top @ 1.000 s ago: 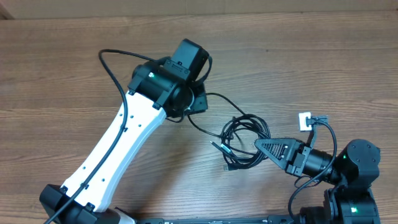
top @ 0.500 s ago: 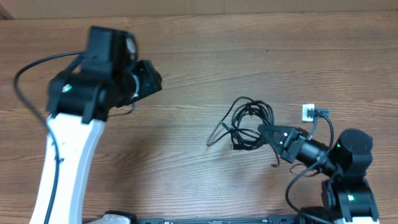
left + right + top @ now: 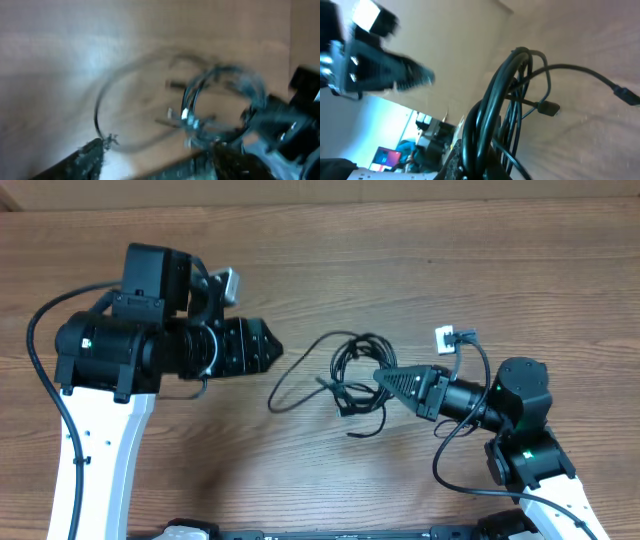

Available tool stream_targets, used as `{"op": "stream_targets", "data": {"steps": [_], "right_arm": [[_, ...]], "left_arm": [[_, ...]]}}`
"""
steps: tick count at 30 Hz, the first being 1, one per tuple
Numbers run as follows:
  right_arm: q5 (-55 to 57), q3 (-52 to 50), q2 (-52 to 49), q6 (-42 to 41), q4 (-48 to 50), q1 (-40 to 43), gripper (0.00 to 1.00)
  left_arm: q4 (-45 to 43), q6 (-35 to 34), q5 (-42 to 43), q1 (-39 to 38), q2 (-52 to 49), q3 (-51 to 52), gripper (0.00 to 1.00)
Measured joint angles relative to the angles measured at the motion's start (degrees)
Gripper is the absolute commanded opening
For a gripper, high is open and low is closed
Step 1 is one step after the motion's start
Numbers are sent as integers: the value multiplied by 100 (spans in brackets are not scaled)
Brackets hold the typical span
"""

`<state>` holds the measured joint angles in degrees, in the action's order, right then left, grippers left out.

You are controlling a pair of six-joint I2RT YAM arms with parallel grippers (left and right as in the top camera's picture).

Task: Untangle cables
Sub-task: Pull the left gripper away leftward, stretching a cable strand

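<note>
Wood table (image 3: pixel 400 240) under everything. Left arm (image 3: pixel 100 430) in from the left edge, right arm (image 3: pixel 520 410) low at the right, aimed at each other along a nearly level line across the middle. Between them, slightly right of centre, the cables (image 3: pixel 350 350): a coil of black loops held up off the table, long axis roughly across that line, touching the right gripper (image 3: pixel 385 380) and well apart from the left gripper (image 3: pixel 268 348). Right gripper clamped shut on the coil's right side; in the right wrist view, thick strands running straight down into the jaws, so judged a firm hold on the bundle itself. Left gripper pointing right at the coil, holding nothing; in the left wrist view, fingers (image 3: pixel 92 152) spread wide at the frame's lower corners with the blurred coil framed in the gap ahead. Nearest thing to the left gripper: a loose strand (image 3: pixel 275 402) sweeping out of the coil to the left and down, just below and ahead of the fingertips. Smaller yet, a plug (image 3: pixel 547 107) dangling free beside the loops. Likely calls for a short reach rightward and down by the left arm onto that strand, then a pull leftward against the right arm's anchor.
</note>
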<state>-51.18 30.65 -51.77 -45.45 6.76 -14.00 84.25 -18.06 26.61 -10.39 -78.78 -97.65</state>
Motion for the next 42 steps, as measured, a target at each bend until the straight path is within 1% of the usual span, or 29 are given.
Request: {"op": "stream_targets", "data": {"steps": [2,4,8,12,13,17,19,20,22,24,25,26,27,28,32,35,39,42], "right_arm": [[98,0,7,-37,195,-2,4],[251,0,7,-57,227,-2,4],[433,0,7,-151,227,-20,4],[496,0,7,-297,227,-162,4],[494,0,7,-321,225,-201,4],[450,0,7,-385,223,-267,4],[417,0,7,-400,223,-267,4],[404,0,7,-404,221,-267,4],[387,0,7,-404,219,-264,4],[361,0,7,-407,223,-264,4],[354,0,7,-404,223,-267,4],[350,0,7,-407,221,-267,4],[339,0,7,-407,223,-267,4],[332,0,7,-404,221,-267,4],[289,0,7,-409,133,-267,4],[269,2,7,-400,-278,-267,4],[267,7,7,-286,-1154,-267,4],[269,7,7,-87,-1729,-267,4]], "left_arm": [[234,-175,76,0,0,0,100],[326,-590,151,-11,0,17,99],[339,-1738,203,-216,2,251,99],[-101,-3025,219,-560,0,798,99],[-293,-3436,223,-673,0,1010,100],[-754,-4658,238,-927,-2,1714,99],[-946,-5292,238,-964,-2,2096,91],[-1080,-5628,234,-977,-4,2312,85],[-1419,-6017,214,-977,-4,2640,72],[-1755,-6293,208,-977,-9,2909,50],[-1919,-6391,208,-977,-9,3040,43],[-2031,-6476,199,-977,-9,3139,31],[-2129,-6540,188,-977,-9,3220,13],[-2205,-6581,170,-977,-9,3289,4],[-2369,-6406,-52,-977,-9,3375,4],[-2404,-5705,-179,-787,-9,3366,4],[-2057,-4701,-186,61,-4,3182,4],[-1834,-4059,-155,887,81,2983,4]]}}
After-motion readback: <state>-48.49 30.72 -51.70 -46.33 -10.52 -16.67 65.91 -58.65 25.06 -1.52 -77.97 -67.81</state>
